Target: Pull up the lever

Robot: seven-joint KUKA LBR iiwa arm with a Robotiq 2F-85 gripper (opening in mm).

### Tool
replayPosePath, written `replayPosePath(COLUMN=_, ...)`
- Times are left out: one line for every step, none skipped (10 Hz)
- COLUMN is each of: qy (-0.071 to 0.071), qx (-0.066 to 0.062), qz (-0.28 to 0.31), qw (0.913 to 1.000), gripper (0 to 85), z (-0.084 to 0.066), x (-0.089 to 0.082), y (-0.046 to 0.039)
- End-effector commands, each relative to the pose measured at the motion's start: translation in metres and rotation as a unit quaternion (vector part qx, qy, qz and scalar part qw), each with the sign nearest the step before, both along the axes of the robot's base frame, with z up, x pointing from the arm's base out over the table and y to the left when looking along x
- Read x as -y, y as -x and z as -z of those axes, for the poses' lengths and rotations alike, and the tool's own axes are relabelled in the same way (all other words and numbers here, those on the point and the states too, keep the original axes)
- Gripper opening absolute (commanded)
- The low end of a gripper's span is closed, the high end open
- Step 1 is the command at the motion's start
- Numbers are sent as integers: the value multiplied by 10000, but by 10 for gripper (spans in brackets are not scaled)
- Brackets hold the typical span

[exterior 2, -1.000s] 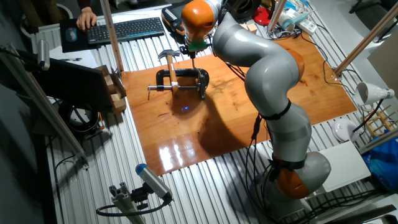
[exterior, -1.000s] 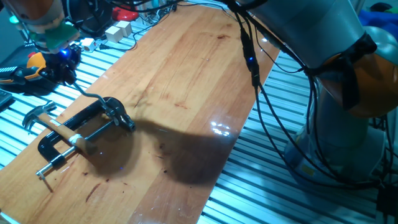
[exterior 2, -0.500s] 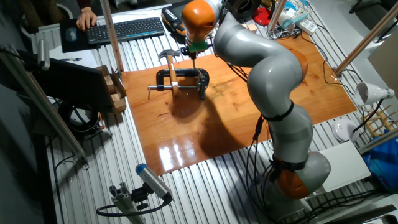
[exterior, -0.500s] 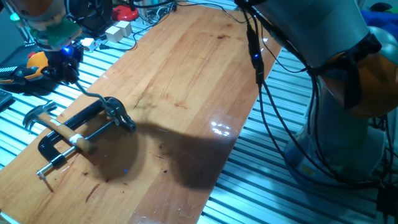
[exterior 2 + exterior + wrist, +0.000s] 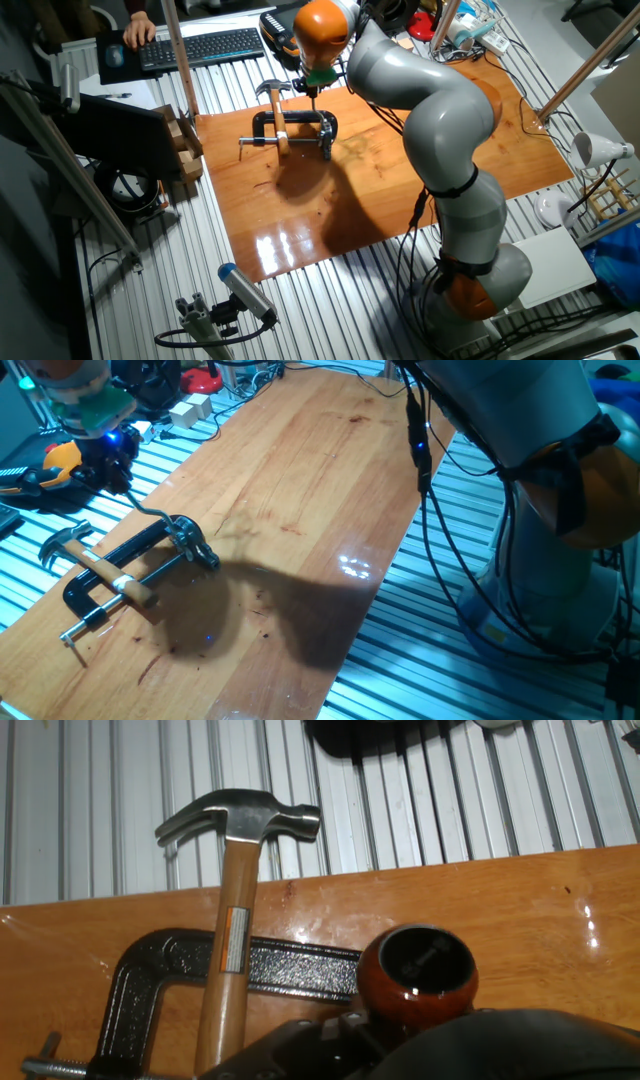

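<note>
A varnished wooden board (image 5: 300, 490) lies across a ribbed metal bench. On its near end rests a black clamp (image 5: 120, 560) under a hammer (image 5: 235, 880); the lever (image 5: 150, 512) rises from the clamp's chrome head, with the gripper (image 5: 112, 455) at its upper end. It grips the lever. Only the hand view shows the reddish-brown tip (image 5: 415, 975), close beneath the camera.
</note>
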State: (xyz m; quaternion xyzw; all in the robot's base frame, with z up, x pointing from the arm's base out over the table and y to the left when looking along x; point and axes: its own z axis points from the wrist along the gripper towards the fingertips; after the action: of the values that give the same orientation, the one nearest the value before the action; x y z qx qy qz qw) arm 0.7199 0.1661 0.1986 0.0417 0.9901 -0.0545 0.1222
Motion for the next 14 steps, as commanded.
replayPosePath(qy=-1, qx=-21, qz=13, qw=10000, gripper=0, z=23, x=-20, y=28)
replayPosePath(qy=9, qx=-52, qz=9, qw=10000, gripper=0, z=32, x=-32, y=38)
replayPosePath(qy=6, qx=-78, qz=-10, qw=10000, gripper=0, z=30, x=-28, y=35)
replayPosePath(qy=-29, qx=-136, qz=-49, qw=9999, gripper=0, z=19, x=-10, y=26)
replayPosePath(qy=-56, qx=-195, qz=-96, qw=9997, gripper=0, z=6, x=9, y=15)
replayPosePath(qy=-50, qx=-214, qz=-124, qw=9997, gripper=0, z=2, x=17, y=12)
replayPosePath(qy=-59, qx=-271, qz=-148, qw=9995, gripper=0, z=-1, x=22, y=15)
replayPosePath(qy=-78, qx=-338, qz=-202, qw=9992, gripper=0, z=-16, x=36, y=14)
replayPosePath(qy=-91, qx=-373, qz=-252, qw=9989, gripper=0, z=-24, x=52, y=9)
replayPosePath(qy=-97, qx=-374, qz=-260, qw=9989, gripper=0, z=-21, x=57, y=6)
replayPosePath(qy=-96, qx=-390, qz=-266, qw=9988, gripper=170, z=-21, x=57, y=8)
replayPosePath(qy=-117, qx=-390, qz=-274, qw=9988, gripper=170, z=-25, x=58, y=15)
replayPosePath(qy=-125, qx=-390, qz=-274, qw=9988, gripper=170, z=-27, x=59, y=21)
replayPosePath(qy=-124, qx=-375, qz=-276, qw=9988, gripper=170, z=-26, x=59, y=25)
